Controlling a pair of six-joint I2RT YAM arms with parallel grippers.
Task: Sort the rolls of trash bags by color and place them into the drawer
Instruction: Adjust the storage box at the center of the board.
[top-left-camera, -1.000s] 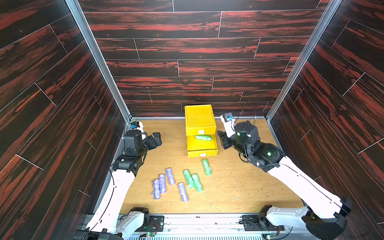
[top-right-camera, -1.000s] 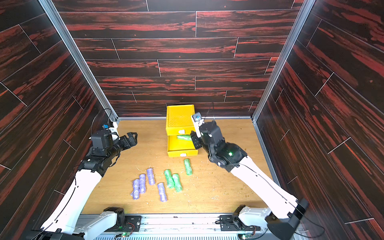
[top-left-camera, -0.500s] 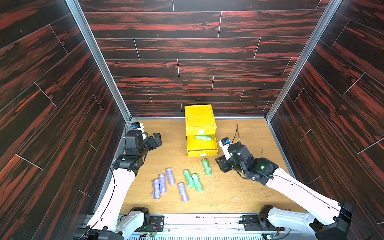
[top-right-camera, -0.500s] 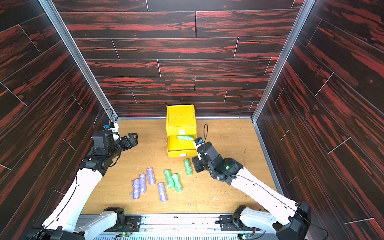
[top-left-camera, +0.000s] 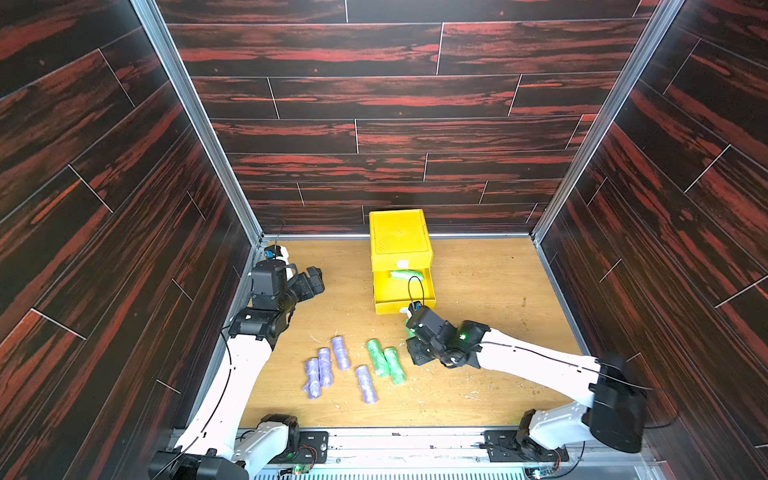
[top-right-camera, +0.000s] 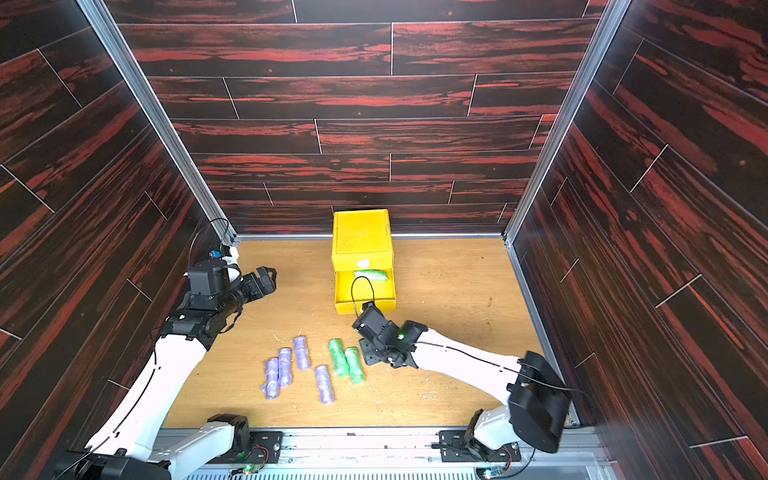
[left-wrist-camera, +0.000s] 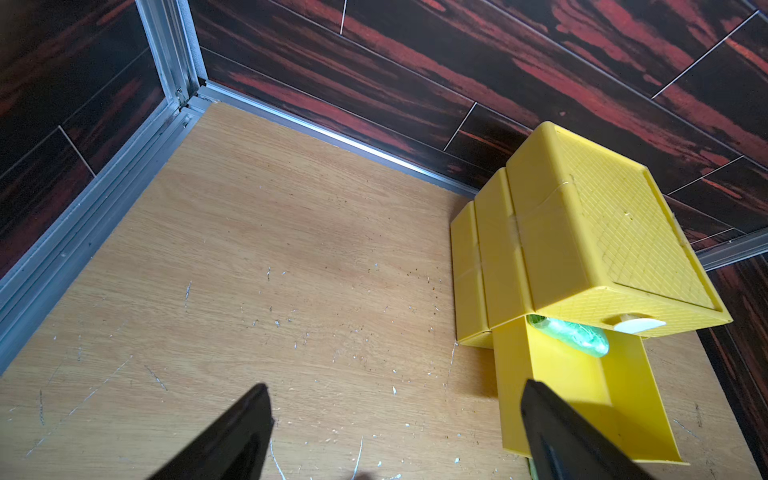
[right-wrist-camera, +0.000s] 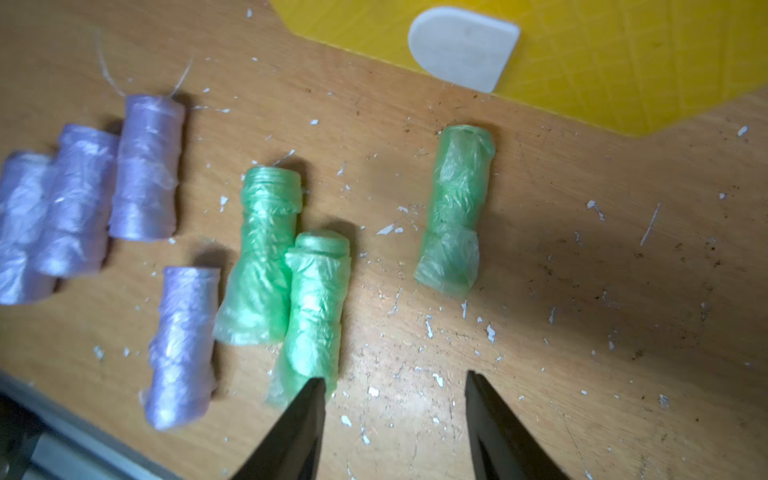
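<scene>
The yellow drawer stands at the back of the table, its middle tray pulled out with one green roll inside. Two green rolls of trash bags lie side by side on the table. A third one lies alone nearer the drawer front. Several purple rolls lie to their left. My right gripper hovers low and open over bare wood, between the lone green roll and the pair, holding nothing. My left gripper is open and empty at the left.
A white patch marks the pulled-out tray's front, close to the lone green roll. Dark panelled walls with metal rails close in three sides. White flecks litter the wooden table.
My right arm has come down from the open tray toward the front and now hangs over the green rolls, its jaws a little wider. The left arm has not moved.
</scene>
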